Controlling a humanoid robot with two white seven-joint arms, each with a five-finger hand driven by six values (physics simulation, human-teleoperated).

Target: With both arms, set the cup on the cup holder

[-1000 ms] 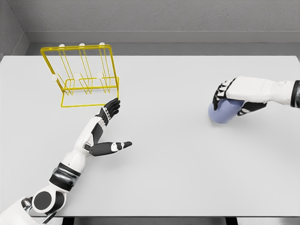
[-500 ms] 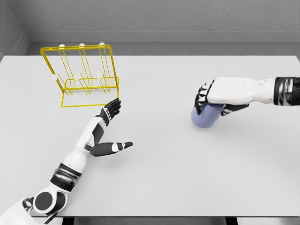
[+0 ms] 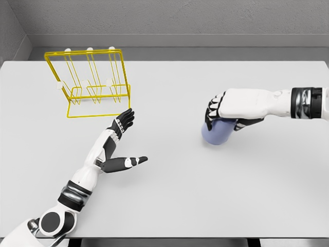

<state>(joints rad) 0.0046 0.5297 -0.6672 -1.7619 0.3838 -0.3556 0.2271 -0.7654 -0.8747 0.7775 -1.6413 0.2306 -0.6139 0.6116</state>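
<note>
Lavender-blue plastic cup [image 3: 216, 135], smooth and rounded, sits right of the bench's middle, its upper part covered by the right hand [image 3: 229, 109]. The white hand with black-jointed fingers [image 3: 212, 109] is curled down over the cup from above, clamped on it; the right forearm runs off toward the bench's right edge. Whether the cup's base touches the surface or hangs just above it cannot be told.

The yellow wire cup holder [image 3: 88, 82] stands near the far left corner of the pale grey bench [image 3: 169, 200], upright, with thin rods rising from a rectangular base frame and small white tips on its top rail. It is well apart from the cup.

The left hand [image 3: 117, 145] rests low over the bench just in front of the holder's near right corner, fingers stretched forward toward the frame and thumb splayed out to the right, holding nothing. Its arm comes up from the near left corner.

Open bench lies between the cup and the holder, and a broad bare stretch runs along the near edge and the far right. A grey wall rises behind the far edge.

No brand, label or writing can be read on the cup, holder or arms.
</note>
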